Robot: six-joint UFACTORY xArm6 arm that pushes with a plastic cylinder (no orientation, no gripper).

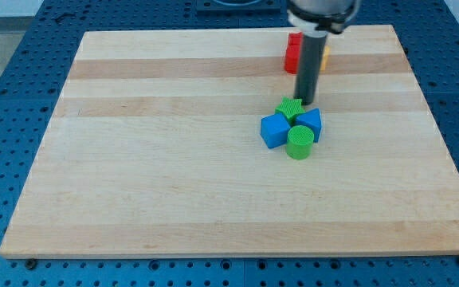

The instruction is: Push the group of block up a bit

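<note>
A tight group of blocks lies right of the board's middle: a blue block (274, 130) on the left, a green block (290, 108) at the top, a blue block (310, 123) on the right and a green cylinder (299, 143) at the bottom. My tip (304, 101) stands just above and to the right of the group, touching or nearly touching the top green block. The dark rod rises from it to the view's top.
A red block (293, 53) and a yellow block (324, 54) lie near the board's top edge, partly hidden behind the rod. The wooden board (134, 159) rests on a blue perforated table (6, 72).
</note>
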